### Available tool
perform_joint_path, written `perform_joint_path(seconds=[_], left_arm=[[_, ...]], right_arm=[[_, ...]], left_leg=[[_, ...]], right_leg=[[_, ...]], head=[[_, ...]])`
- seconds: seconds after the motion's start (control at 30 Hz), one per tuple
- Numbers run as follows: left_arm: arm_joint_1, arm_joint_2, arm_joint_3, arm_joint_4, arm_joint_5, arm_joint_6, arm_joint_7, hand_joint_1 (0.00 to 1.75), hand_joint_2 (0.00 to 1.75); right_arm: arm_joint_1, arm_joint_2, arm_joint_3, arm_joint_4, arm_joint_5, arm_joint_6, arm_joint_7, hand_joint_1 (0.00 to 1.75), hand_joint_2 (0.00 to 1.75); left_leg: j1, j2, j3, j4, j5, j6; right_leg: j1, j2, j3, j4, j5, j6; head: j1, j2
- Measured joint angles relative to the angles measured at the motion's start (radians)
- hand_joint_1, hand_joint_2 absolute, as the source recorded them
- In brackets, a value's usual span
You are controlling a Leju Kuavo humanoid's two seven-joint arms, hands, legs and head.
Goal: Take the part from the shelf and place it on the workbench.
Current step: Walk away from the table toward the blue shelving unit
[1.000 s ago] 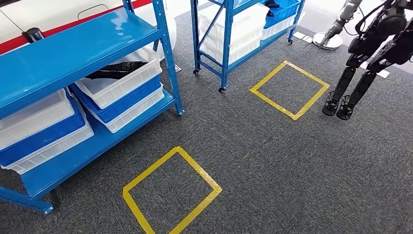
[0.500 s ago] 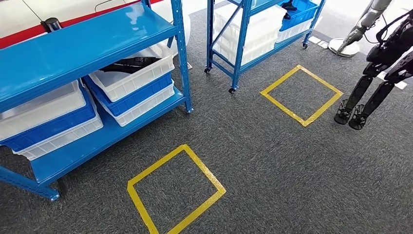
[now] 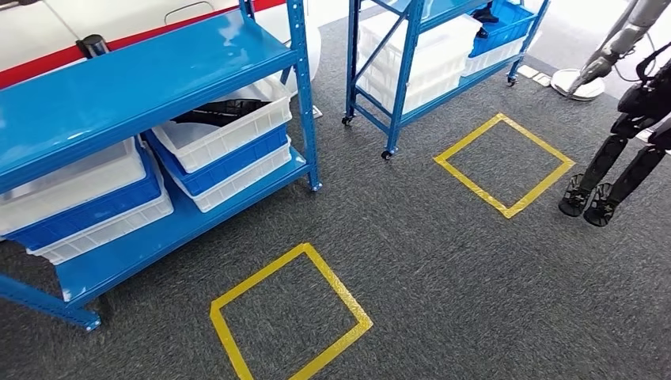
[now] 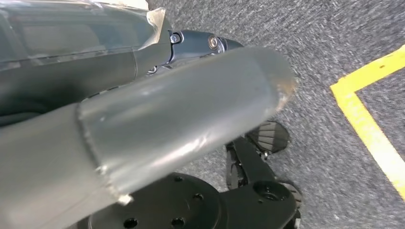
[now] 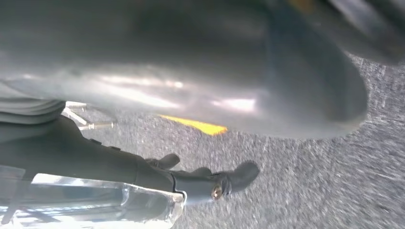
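Barely begun, by my reading. Left hand [image 4: 181, 124] hangs low over the grey carpet [image 4: 334, 43]: thick thumb across the lens, one dark finger [image 4: 210, 43] reaching past it, nothing seen in the grasp. Spread or closed, I cannot tell. Right hand [image 5: 191, 86] likewise hangs over carpet, dark fingers [image 5: 229, 179] beyond the thumb. No object seen in them, state not readable.

A yellow tape square [image 3: 290, 313] lies on the floor ahead of both hands. Beyond it, off toward the left hand's side and well apart from either hand, is the blue shelf [image 3: 142, 71]. On its bottom level sit stacks of white and blue bins. In one top white bin [image 3: 229, 131] lies a dark part [image 3: 207, 111], probably the one wanted, untouched.

Farther off are a second blue shelf [image 3: 411, 71], a second tape square [image 3: 504, 164], and another robot [image 3: 625, 150] standing beside it.

Left to do: approach, reach, grasp, carry, set down. Where the workbench stands I cannot tell.
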Motion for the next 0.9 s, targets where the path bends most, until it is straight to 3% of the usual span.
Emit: perform_joint_path(seconds=[0.07,0.1,0.2,0.23,0.27,0.33,0.4,0.47,0.53,0.6,0.67,0.73,0.77,0.8,0.87,0.9], left_arm=[[0.0,0.0,0.002,0.0,0.002,0.002,0.0,0.0,0.0],[0.0,-0.001,0.002,0.0,0.003,0.002,0.0,0.0,0.0],[0.0,-0.002,0.004,0.0,0.007,0.006,0.002,0.0,0.0],[0.001,-0.002,0.005,0.0,0.009,0.01,0.004,0.0,0.0],[0.002,-0.002,0.007,0.0,0.011,0.016,0.008,0.0,0.0],[0.004,-0.001,0.012,0.0,0.015,0.025,0.016,0.0,0.0],[0.001,0.001,0.017,0.0,0.016,0.03,0.022,0.0,0.0],[-0.004,0.001,0.02,0.0,0.017,0.033,0.025,0.0,0.0],[-0.005,0.0,0.021,0.0,0.018,0.036,0.025,0.0,0.0],[-0.005,-0.003,0.023,0.0,0.018,0.037,0.025,0.0,0.0],[-0.006,-0.004,0.025,0.0,0.018,0.038,0.025,0.0,0.0],[-0.006,-0.005,0.026,0.0,0.019,0.039,0.026,0.0,0.0],[-0.006,-0.006,0.026,0.0,0.019,0.039,0.026,0.0,0.0],[-0.005,-0.007,0.026,0.0,0.02,0.04,0.026,0.0,0.0],[-0.004,-0.008,0.027,0.0,0.021,0.043,0.027,0.0,0.0],[-0.003,-0.008,0.028,0.0,0.021,0.045,0.027,0.0,0.0]], right_arm=[[0.002,0.0,0.0,0.0,0.001,0.0,-0.001,0.0,0.0],[0.002,0.0,0.0,0.0,0.001,0.0,-0.001,0.0,0.0],[0.001,0.0,0.001,0.0,0.002,0.0,-0.005,0.0,0.0],[0.002,0.0,0.001,0.0,0.003,-0.001,-0.007,0.0,0.0],[0.002,0.0,0.001,0.0,0.004,-0.001,-0.009,0.0,0.0],[0.003,0.001,0.002,0.0,0.01,-0.001,-0.011,0.0,0.0],[0.004,0.003,0.003,0.001,0.017,0.005,-0.009,0.0,0.0],[0.005,0.005,0.004,0.002,0.02,0.014,-0.006,0.0,0.0],[0.002,0.005,0.004,0.001,0.02,0.017,-0.002,0.0,0.0],[0.0,0.004,0.005,0.001,0.021,0.018,0.0,0.0,0.0],[0.0,0.003,0.005,0.0,0.022,0.018,0.001,0.0,0.0],[0.0,0.002,0.005,0.0,0.024,0.018,0.002,0.0,0.0],[0.0,0.001,0.005,0.0,0.025,0.018,0.002,0.0,0.0],[0.0,0.0,0.005,0.0,0.027,0.018,0.002,0.0,0.0],[0.001,-0.003,0.006,0.001,0.031,0.018,0.002,0.0,0.0],[0.001,-0.003,0.007,0.001,0.033,0.018,0.002,0.0,0.0]], left_leg=[[0.004,0.005,-0.013,0.037,-0.012,-0.008],[0.006,0.008,-0.038,0.081,-0.027,-0.012],[0.007,0.012,-0.163,0.26,-0.095,-0.022],[0.007,0.012,-0.192,0.285,-0.101,-0.022],[0.006,0.013,-0.205,0.276,-0.084,-0.02],[0.002,0.027,-0.189,0.171,0.009,-0.006],[-0.013,0.064,-0.168,0.076,0.067,0.017],[-0.023,0.077,-0.164,0.05,0.075,0.03],[-0.02,0.057,-0.152,0.034,0.094,0.033],[-0.012,0.039,-0.136,0.017,0.102,0.038],[-0.008,0.02,-0.13,0.011,0.104,0.043],[-0.007,-0.004,-0.13,0.011,0.102,0.044],[-0.006,-0.017,-0.129,0.011,0.101,0.042],[-0.004,-0.03,-0.127,0.012,0.099,0.04],[-0.002,-0.055,-0.123,0.016,0.095,0.03],[-0.003,-0.065,-0.123,0.019,0.092,0.023]], right_leg=[[-0.003,0.002,0.015,-0.004,-0.005,-0.016],[-0.004,0.002,0.024,-0.005,-0.009,-0.022],[0.001,0.002,0.037,-0.005,-0.021,-0.038],[0.003,0.004,0.044,-0.005,-0.026,-0.041],[0.005,0.004,0.052,-0.005,-0.032,-0.042],[0.009,0.002,0.069,-0.006,-0.046,-0.042],[0.016,-0.005,0.083,-0.005,-0.059,-0.037],[0.022,-0.017,0.088,-0.006,-0.069,-0.026],[0.027,-0.032,0.093,-0.007,-0.08,-0.014],[0.028,-0.025,0.083,0.031,-0.106,-0.009],[0.02,-0.007,0.024,0.148,-0.158,-0.011],[0.011,0.0,-0.038,0.252,-0.188,-0.003],[0.007,0.001,-0.044,0.252,-0.177,0.007],[0.002,0.004,-0.032,0.212,-0.15,0.02],[-0.009,0.025,0.018,0.081,-0.084,0.043],[-0.011,0.036,0.037,0.032,-0.061,0.043]], head=[[-0.003,0.0],[-0.004,0.0],[-0.006,0.0],[-0.006,0.0],[-0.006,0.0],[-0.007,0.0],[-0.009,0.0],[-0.01,0.0],[-0.011,0.0],[-0.009,0.0],[-0.008,0.0],[-0.007,0.0],[-0.007,0.0],[-0.007,0.0],[-0.007,0.0],[-0.006,0.0]])
